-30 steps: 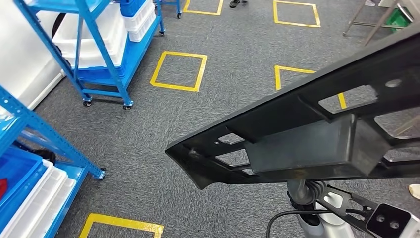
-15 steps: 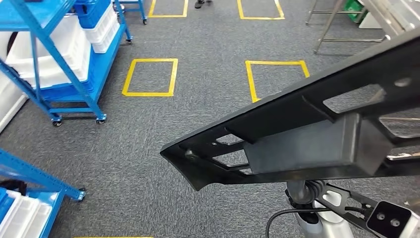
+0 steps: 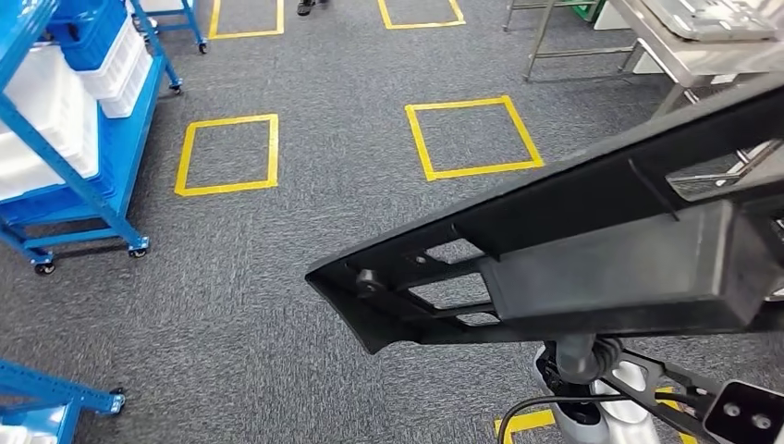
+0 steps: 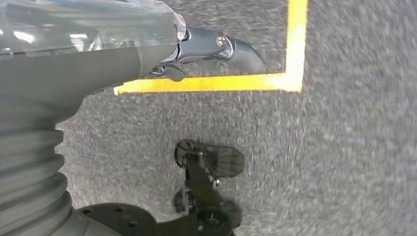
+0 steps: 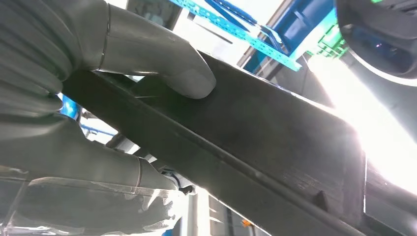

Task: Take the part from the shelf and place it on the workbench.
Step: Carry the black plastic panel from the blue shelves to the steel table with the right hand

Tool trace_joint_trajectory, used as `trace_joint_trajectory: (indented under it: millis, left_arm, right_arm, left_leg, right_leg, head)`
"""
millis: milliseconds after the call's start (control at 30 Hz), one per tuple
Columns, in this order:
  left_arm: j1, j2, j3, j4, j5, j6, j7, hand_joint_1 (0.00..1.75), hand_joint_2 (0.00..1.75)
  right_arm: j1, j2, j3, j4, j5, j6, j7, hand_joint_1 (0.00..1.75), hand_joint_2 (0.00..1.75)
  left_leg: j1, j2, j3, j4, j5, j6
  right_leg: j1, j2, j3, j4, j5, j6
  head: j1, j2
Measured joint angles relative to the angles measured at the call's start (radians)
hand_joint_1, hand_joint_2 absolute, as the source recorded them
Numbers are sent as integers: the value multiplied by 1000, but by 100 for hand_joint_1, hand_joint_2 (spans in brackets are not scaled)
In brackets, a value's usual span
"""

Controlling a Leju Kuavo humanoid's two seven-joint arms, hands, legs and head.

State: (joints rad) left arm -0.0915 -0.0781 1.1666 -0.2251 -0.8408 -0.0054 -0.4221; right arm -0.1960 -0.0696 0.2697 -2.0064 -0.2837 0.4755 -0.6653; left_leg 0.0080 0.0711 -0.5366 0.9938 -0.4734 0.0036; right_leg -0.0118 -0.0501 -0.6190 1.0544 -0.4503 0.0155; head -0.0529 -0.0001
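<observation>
Black plastic dominated the head view: the part (image 3: 592,250), a long dark moulded piece with cut-out windows and a boxy block on its underside, stretched from the middle of the picture up to the right edge, carried above the grey carpet floor (image 3: 305,231). Its pointed end hung over bare carpet, well apart from the yellow taped squares (image 3: 471,137) marked on the floor. A blue shelf (image 3: 69,139) on castors, loaded with white bins (image 3: 37,129), stood at the left. At the upper right a steel workbench (image 3: 689,51) showed its tabletop, with a grey tray on it. The part was not on that tabletop; it lay nearer the camera and lower in the picture.

From the left wrist view, the left hand (image 4: 162,54) pointed down at the carpet beside a corner of yellow tape (image 4: 290,59). Its dark fingers (image 4: 231,46) were curled in and held nothing.

From the right wrist view, the right hand (image 5: 113,98) gripped the part (image 5: 275,147). The thick grey thumb (image 5: 162,64) pressed flat on one face of the dark bar, and the fingers (image 5: 142,191) wrapped the opposite side, so the bar ran between them. Blue shelf framing (image 5: 236,24) showed behind, washed out by bright light.
</observation>
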Motion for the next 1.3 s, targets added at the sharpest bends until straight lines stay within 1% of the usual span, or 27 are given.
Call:
trace_joint_trajectory:
  millis: [33, 67, 133, 200, 267, 300, 333, 367, 400, 433, 500, 567, 633, 667, 700, 767, 833, 867, 900, 933, 1000, 1033, 1067, 1133, 1167, 1233, 1300]
  left_arm:
    - [-1, 0, -1, 0, -3, -1, 0, 0, 175]
    - [-1, -1, -2, 0, -7, -1, -1, 0, 175]
    - [-3, -3, -3, 0, -13, 1, -3, 0, 175]
    - [-4, -4, -4, 0, -16, 4, -6, 0, 175]
    - [-2, -6, -4, 0, -16, 6, -9, 0, 175]
    - [0, -6, -4, 0, -16, 7, -10, 0, 175]
    - [1, -7, -4, 0, -16, 9, -11, 0, 175]
    - [3, -7, -4, 0, -16, 12, -12, 0, 175]
    - [3, -7, -4, 0, -16, 17, -13, 0, 175]
    - [3, -7, -4, 0, -16, 21, -14, 0, 175]
    - [2, -5, -3, 0, -12, 29, -18, 0, 175]
    - [3, -1, -2, 0, -7, 32, -20, 0, 175]
    - [2, 5, -1, 0, -2, 37, -17, 0, 175]
    - [1, 9, -1, -1, 1, 40, -13, 0, 175]
    - [0, 13, 1, -1, 5, 44, -10, 0, 175]
    - [2, 23, 6, -2, 15, 51, -2, 0, 175]
    - [6, 35, 17, -2, 27, 59, 8, 0, 175]
    - [7, 40, 23, -2, 32, 62, 14, 0, 175]
    - [7, 45, 28, -2, 36, 66, 21, 0, 175]
    - [7, 50, 33, -2, 40, 68, 27, 0, 175]
    - [5, 57, 41, -3, 43, 73, 33, 0, 175]
    - [4, 61, 45, -3, 45, 75, 34, 0, 175]
    - [4, 65, 49, -3, 47, 77, 34, 0, 175]
    - [4, 71, 56, -4, 56, 81, 35, 0, 175]
    - [3, 72, 61, -4, 62, 84, 37, 0, 175]
    - [2, 76, 71, -4, 70, 89, 40, 0, 175]
    - [5, 80, 79, -4, 74, 91, 47, 0, 175]
  right_arm:
    - [4, 2, -4, -6, 0, 10, 0, 175, 175]
    - [11, 5, -8, -12, -1, 22, 0, 175, 175]
    - [29, 18, -20, -26, 0, 55, 0, 175, 175]
    - [38, 37, -27, -39, 2, 83, 0, 175, 175]
    - [41, 56, -29, -49, 4, 98, 0, 175, 175]
    - [42, 65, -29, -54, 5, 102, 0, 175, 175]
    - [44, 71, -29, -58, 6, 104, 0, 175, 175]
    - [46, 75, -29, -63, 8, 105, 0, 175, 175]
    - [46, 80, -29, -70, 11, 105, 0, 175, 175]
    - [46, 83, -29, -76, 15, 103, 0, 175, 175]
    - [45, 87, -29, -88, 19, 96, 0, 175, 175]
    - [45, 87, -29, -91, 18, 85, 0, 175, 175]
    - [47, 86, -35, -93, 14, 76, 0, 175, 175]
    - [49, 86, -39, -95, 12, 76, 0, 175, 175]
    - [50, 85, -44, -97, 8, 78, 0, 175, 175]
    - [55, 83, -53, -99, 0, 88, 0, 175, 175]
    - [63, 82, -60, -96, -6, 97, 0, 175, 175]
    - [66, 82, -62, -94, -8, 100, 0, 175, 175]
    - [68, 82, -64, -91, -10, 102, 0, 175, 175]
    - [68, 82, -65, -88, -11, 103, 0, 175, 175]
    - [66, 82, -65, -83, -13, 98, 0, 175, 175]
    - [65, 82, -65, -81, -14, 94, 0, 175, 175]
    - [65, 82, -64, -80, -15, 90, 0, 175, 175]
    - [71, 83, -65, -80, -15, 90, 0, 175, 175]
    - [75, 84, -65, -80, -14, 94, 0, 175, 175]
    - [81, 92, -65, -79, -11, 101, 0, 175, 175]
    - [85, 103, -64, -76, -6, 95, 0, 175, 175]
  left_leg:
    - [-1, 8, 3, 1, -3, -6]
    - [-3, 16, 5, 1, -6, -12]
    - [0, 27, 11, 3, -14, -25]
    - [4, 0, -2, 43, -45, -33]
    - [6, -43, -58, 166, -109, -36]
    - [6, -54, -95, 238, -136, -37]
    - [6, -58, -123, 289, -148, -37]
    - [5, -61, -136, 303, -139, -35]
    - [5, -64, -128, 274, -108, -32]
    - [5, -72, -105, 213, -67, -28]
    - [7, -117, -50, 79, -6, -21]
    - [5, -146, -27, 24, 5, -16]
    - [6, -131, -24, 15, 8, -8]
    - [8, -120, -22, 9, 11, -1]
    - [10, -109, -19, 3, 15, 5]
    - [9, -84, -17, -2, 18, 13]
    - [6, -59, -18, -2, 15, 14]
    - [5, -47, -18, -2, 14, 14]
    - [5, -35, -16, -1, 12, 12]
    - [5, -25, -14, -1, 10, 10]
    - [3, -9, -8, 0, 5, 3]
    - [1, -2, -6, 1, 2, -2]
    - [-1, 5, -4, 2, 0, -7]
    - [-2, 21, 0, 1, -4, -18]
    - [0, 17, 1, 5, -9, -24]
    - [4, -18, -19, 58, -45, -33]
    - [7, -54, -83, 193, -112, -39]
  right_leg:
    - [4, -9, 14, -29, 4, -5]
    - [9, -8, 15, -34, -1, -12]
    - [9, 15, 15, -37, 1, -23]
    - [5, 35, 20, -43, 3, -37]
    - [4, 55, 23, -45, 4, -46]
    - [6, 67, 23, -45, 4, -49]
    - [8, 80, 24, -44, 4, -49]
    - [10, 93, 24, -43, 4, -50]
    - [11, 107, 26, -42, 3, -49]
    - [11, 119, 27, -40, 2, -49]
    - [11, 141, 25, -35, 0, -44]
    - [8, 161, 18, -32, 1, -33]
    - [5, 178, 14, -34, 5, -19]
    - [7, 169, 11, -28, 0, -14]
    - [8, 149, 0, -7, -15, -9]
    - [9, 89, -50, 97, -74, -3]
    - [3, 63, -111, 221, -124, 4]
    - [0, 58, -122, 244, -125, 7]
    - [-3, 53, -111, 226, -106, 9]
    - [-4, 43, -79, 169, -74, 8]
    - [1, 2, 0, 24, -22, 2]
    - [5, -12, 24, -21, -11, -2]
    - [10, -18, 33, -41, -10, -7]
    - [13, 1, 31, -45, -10, -16]
    - [11, 10, 33, -49, -8, -21]
    - [5, 28, 39, -57, -3, -32]
    - [4, 48, 41, -58, -2, -38]
  head:
    - [0, 0]
    - [0, 0]
    - [0, 0]
    - [0, 0]
    - [0, 0]
    - [0, 0]
    - [0, 0]
    - [0, 0]
    - [0, 0]
    - [0, 0]
    - [0, 0]
    - [0, 0]
    - [0, 0]
    - [0, 0]
    - [0, 0]
    - [0, 0]
    - [0, 0]
    - [0, 0]
    - [0, 0]
    - [0, 0]
    - [0, 0]
    - [0, 0]
    - [0, 0]
    - [0, 0]
    - [0, 0]
    - [0, 0]
    - [0, 0]
